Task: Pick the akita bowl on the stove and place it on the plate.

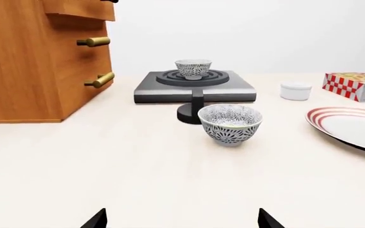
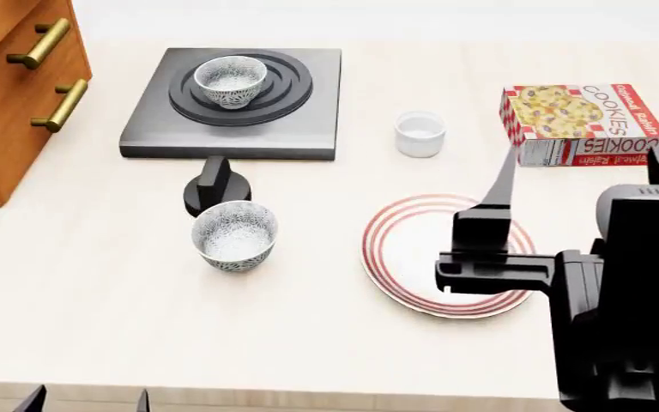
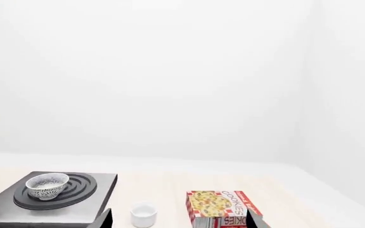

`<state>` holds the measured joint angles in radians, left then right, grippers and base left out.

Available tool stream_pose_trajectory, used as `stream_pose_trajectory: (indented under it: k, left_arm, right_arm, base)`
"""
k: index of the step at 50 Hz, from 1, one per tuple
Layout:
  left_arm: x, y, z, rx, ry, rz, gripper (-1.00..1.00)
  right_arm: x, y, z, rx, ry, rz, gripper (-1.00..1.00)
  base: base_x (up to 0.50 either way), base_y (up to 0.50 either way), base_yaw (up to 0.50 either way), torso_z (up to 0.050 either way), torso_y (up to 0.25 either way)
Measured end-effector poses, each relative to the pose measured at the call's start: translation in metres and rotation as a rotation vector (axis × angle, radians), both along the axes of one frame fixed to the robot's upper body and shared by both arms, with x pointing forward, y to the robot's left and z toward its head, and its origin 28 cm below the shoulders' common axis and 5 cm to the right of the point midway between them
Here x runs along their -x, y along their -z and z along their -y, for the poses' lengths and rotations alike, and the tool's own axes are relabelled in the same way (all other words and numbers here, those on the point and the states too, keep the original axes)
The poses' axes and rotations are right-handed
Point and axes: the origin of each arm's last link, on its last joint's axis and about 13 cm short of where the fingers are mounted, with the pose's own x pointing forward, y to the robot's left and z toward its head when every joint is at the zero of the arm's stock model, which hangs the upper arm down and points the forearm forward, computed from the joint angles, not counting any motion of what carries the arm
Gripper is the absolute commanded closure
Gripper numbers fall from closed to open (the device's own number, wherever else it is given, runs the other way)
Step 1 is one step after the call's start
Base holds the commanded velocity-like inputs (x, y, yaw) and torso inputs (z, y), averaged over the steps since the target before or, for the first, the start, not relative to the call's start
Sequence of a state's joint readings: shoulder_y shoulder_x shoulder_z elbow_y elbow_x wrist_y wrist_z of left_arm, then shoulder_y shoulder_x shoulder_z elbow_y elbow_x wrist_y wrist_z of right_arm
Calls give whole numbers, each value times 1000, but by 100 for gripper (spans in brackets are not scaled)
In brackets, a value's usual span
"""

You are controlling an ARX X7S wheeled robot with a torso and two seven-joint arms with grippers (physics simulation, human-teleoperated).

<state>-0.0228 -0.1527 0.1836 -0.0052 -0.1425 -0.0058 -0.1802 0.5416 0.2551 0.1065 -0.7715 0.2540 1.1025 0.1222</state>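
In the right wrist view, akita bowl, no plate.

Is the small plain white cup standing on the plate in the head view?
No, the white cup stands on the bare table beyond the plate, beside the cookie box.

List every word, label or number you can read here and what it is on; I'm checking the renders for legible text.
"COOKIES": on the top of the cookie box, in dark letters along its pale right edge.
"COOKIES" again: on the box's front side, upside down and partly hidden.
A smaller line of script beside the big word on the top: too blurred to read.
The bowls, plate, stove, cup and cabinet carry no text.
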Motion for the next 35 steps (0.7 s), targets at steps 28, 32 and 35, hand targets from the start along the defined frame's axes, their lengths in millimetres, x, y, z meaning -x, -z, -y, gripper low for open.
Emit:
stream_pose_trajectory:
  k: [28, 32, 35]
  left_arm:
    - [-34, -42, -4, -8, 8, -7, -100]
    - [-42, -52, -5, -2, 3, -12, -100]
    - [-50, -59, -5, -1, -1, -19, -100]
  right_arm:
    - [1, 0, -1, -2, -16, 9, -100]
    - [1, 0, -1, -2, -16, 9, -100]
    - [1, 0, -1, -3, -17, 8, -100]
  base:
    - [0, 0, 0, 0, 0]
    - [0, 0, 0, 0, 0]
    - [0, 0, 0, 0, 0]
